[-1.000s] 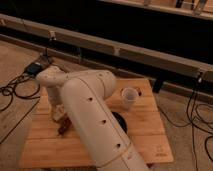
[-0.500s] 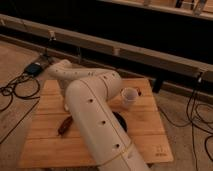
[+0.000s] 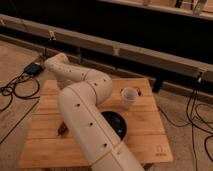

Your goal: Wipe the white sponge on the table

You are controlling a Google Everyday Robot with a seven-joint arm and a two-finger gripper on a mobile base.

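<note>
One arm (image 3: 85, 115) fills the middle of my frame. It rises from the lower centre, bends at an elbow near the middle, and its last pale segment runs on toward the upper left, ending over the far-left corner of the worktop (image 3: 145, 135).

1. Claw: hidden from my view behind the arm's own links, somewhere at the upper-left end of the arm. Its fingers are pressed together. I cannot tell whether anything sits between them.

2. White sponge: no part of it shows. I cannot tell where it lies; the arm covers much of the left and centre of the worktop.

3. Worktop: a light wooden rectangle built of planks, with grain lines running left to right. It is by far the largest thing in view. Its near-right and near-left corners lie bare.

4. Other items on the worktop:
- white cup (image 3: 129, 96), upright, right of centre, just beside the elbow.
- black disc (image 3: 119, 126), flat, lower centre, partly covered by the arm.
- reddish-brown oblong object (image 3: 62, 128), at the arm's left edge, lower left.

5. Surroundings: dark cables (image 3: 15, 90) loop on the floor at the left, and a pale rail (image 3: 150, 52) crosses the background.
</note>
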